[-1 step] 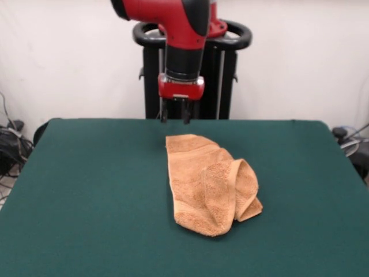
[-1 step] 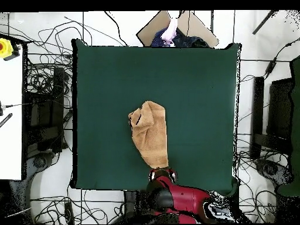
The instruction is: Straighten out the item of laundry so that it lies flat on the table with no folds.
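The item of laundry [image 1: 207, 184] is an orange-tan towel lying crumpled near the middle of the green table [image 1: 86, 190]. It is folded lengthwise, and its near right end is rolled over itself in a thick bunch. One narrow end points toward the far edge. My gripper [image 1: 174, 117] hangs just above the table's far edge, a little behind that narrow end. Its two fingers are open with nothing between them and do not touch the cloth. From overhead, the towel [image 2: 149, 132] runs from the table [image 2: 199, 105] centre down to the gripper [image 2: 162, 174].
Tangled cables [image 2: 41, 88] cover the floor around the table. A white bench [image 2: 10, 111] stands beside the left edge in the overhead view. A cardboard box with cloths shows beyond the table's top edge there. The black pedestal [image 1: 190, 69] rises behind the gripper.
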Controlling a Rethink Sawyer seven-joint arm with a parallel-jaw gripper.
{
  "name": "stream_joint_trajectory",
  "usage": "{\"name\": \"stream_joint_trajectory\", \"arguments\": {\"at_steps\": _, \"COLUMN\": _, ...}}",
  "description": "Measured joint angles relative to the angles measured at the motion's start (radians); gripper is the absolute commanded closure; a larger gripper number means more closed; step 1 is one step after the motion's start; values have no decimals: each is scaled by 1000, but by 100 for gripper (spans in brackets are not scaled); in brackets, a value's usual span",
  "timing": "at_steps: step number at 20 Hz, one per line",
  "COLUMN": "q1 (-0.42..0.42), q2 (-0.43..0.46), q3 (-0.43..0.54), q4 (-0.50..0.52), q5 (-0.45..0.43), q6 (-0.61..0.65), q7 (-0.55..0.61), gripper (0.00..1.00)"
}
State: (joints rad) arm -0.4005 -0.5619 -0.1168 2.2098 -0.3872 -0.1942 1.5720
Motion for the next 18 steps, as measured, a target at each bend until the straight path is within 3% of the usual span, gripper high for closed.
{"name": "stream_joint_trajectory", "arguments": {"at_steps": 18, "q1": -2, "q2": 91, "q3": 32, "q4": -17, "q5": 2, "q6": -35, "q7": 0, "gripper": 0}}
